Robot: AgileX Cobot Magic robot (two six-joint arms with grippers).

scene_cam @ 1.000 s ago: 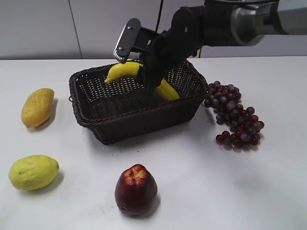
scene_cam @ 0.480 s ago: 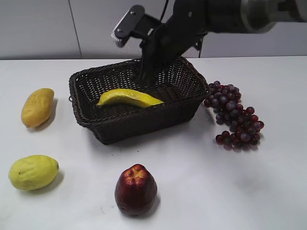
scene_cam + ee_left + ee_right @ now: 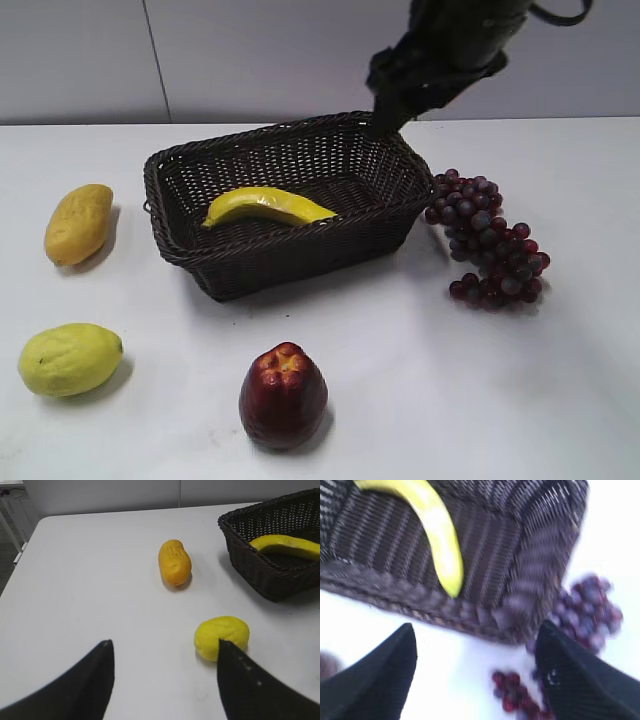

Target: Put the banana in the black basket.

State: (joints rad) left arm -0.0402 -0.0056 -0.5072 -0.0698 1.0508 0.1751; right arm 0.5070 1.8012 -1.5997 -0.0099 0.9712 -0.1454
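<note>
Black basket [image 3: 285, 200]: large woven wicker, dark brown-black, braided rim, flaring sides, standing on the white table [image 3: 420, 400]; taken here as the landmark for all else. Banana [image 3: 265, 206]: long, curved, bright yellow; lying on the floor of the basket, lengthwise, free of either gripper. Right gripper [image 3: 475, 675]: fingers spread wide with nothing between them; seen in the right wrist view above the basket's corner nearest the grapes, the view blurred; in the exterior view the dark right arm [image 3: 440, 50] stands above the basket's far right corner. Left gripper [image 3: 162, 680]: fingers parted, empty, held over bare table well to the left of the basket. Purple grapes [image 3: 490, 240]: a bunch on the table just beside the basket's right side. Yellow-orange mango-like fruit [image 3: 78, 223]: on the table left of the basket, apart from it. Yellow-green lemon-like fruit [image 3: 69, 359]: left of and nearer the camera than the basket. Dark red apple-like fruit [image 3: 283, 395]: in front of the basket, upright, well apart from it.
</note>
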